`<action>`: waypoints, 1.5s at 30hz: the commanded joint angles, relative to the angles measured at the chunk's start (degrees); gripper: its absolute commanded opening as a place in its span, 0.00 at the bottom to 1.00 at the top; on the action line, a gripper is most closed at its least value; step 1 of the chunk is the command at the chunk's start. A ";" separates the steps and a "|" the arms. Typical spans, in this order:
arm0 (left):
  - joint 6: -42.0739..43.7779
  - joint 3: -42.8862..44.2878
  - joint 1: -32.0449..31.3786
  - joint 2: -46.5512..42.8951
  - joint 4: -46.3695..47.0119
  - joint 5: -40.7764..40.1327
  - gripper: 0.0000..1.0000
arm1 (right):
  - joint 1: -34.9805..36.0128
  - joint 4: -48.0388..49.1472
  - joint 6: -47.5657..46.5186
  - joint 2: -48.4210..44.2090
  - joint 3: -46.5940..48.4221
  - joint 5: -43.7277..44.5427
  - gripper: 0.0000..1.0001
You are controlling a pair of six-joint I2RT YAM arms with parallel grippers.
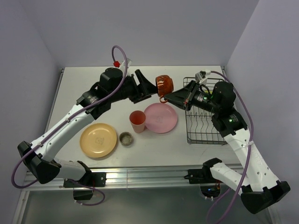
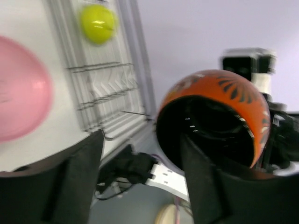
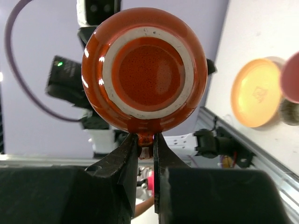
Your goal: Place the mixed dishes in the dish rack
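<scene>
The dark red-brown mug (image 1: 164, 85) hangs in the air above the table, between both grippers. My right gripper (image 1: 168, 97) is shut on its handle; in the right wrist view the mug's base (image 3: 145, 70) faces the camera above the closed gripper (image 3: 145, 142). My left gripper (image 1: 150, 87) is open right beside the mug. In the left wrist view the mug's dark opening (image 2: 210, 126) sits against my right finger (image 2: 210, 186). The dish rack (image 1: 201, 131) stands at the right and holds the lime-green bowl (image 2: 97, 22).
The pink plate (image 1: 161, 117), salmon tumbler (image 1: 138, 121), small grey-beige cup (image 1: 125, 138) and pale orange plate (image 1: 98, 140) stand on the table below and left of the mug. The rack's bars (image 2: 100, 88) show behind the left fingers.
</scene>
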 commanded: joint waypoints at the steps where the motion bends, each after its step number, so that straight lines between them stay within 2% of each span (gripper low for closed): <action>1: 3.31 5.45 1.15 -2.61 -16.30 -12.32 0.75 | -1.00 -1.80 -5.52 -0.37 3.41 4.23 0.00; 2: 3.23 6.76 1.50 -2.87 -19.11 -14.78 0.75 | -1.44 -3.64 -6.40 -0.28 3.50 4.41 0.00; 3: 2.88 7.38 1.94 -3.40 -22.10 -21.33 0.78 | -3.01 -4.70 -8.59 -0.02 3.68 4.67 0.00; 4: 2.26 8.26 2.12 -3.66 -27.35 -24.44 0.84 | -4.77 -8.97 -12.87 0.68 5.24 6.24 0.00; 5: 2.43 8.44 2.29 -3.93 -29.05 -26.82 0.85 | -4.78 -12.76 -12.92 1.38 6.83 8.09 0.00; 6: 2.61 8.53 2.47 -4.10 -30.64 -30.41 0.84 | -6.09 -16.80 -19.44 2.43 8.76 10.71 0.00; 7: 4.61 8.53 2.56 -3.76 -31.70 -30.88 0.84 | -6.71 -20.58 -22.90 3.57 10.43 13.44 0.00; 8: 6.11 8.62 2.73 -3.32 -33.27 -30.72 0.83 | -7.15 -26.97 -29.03 6.11 13.84 20.51 0.00; 10: 9.27 8.79 2.65 -0.60 -35.39 -28.79 0.80 | -7.33 -31.67 -34.07 8.84 17.02 28.54 0.00; 11: 10.33 8.36 2.73 0.54 -36.88 -27.74 0.79 | -7.33 -34.04 -36.01 11.21 18.69 35.54 0.00; 15: 13.15 3.71 2.65 4.06 -36.20 -23.69 0.75 | -7.51 -34.59 -44.27 16.23 19.67 47.88 0.00; 18: 15.17 0.36 2.73 4.77 -34.26 -22.54 0.70 | -7.42 -32.49 -48.58 20.45 18.71 53.25 0.00; 22: 17.81 -0.87 2.73 6.44 -34.17 -22.89 0.62 | -7.60 -29.76 -51.94 26.50 17.57 56.97 0.00; 30: 19.92 -4.03 3.08 8.99 -34.00 -25.70 0.61 | -7.95 -24.58 -54.40 34.60 14.49 61.19 0.00; 36: 21.24 -3.60 4.40 11.00 -32.41 -23.86 0.60 | -9.44 -21.32 -54.93 41.19 14.57 60.23 0.00; 45: 21.51 -3.60 6.16 12.86 -31.71 -22.19 0.54 | -10.76 -18.86 -55.19 52.61 20.11 59.34 0.00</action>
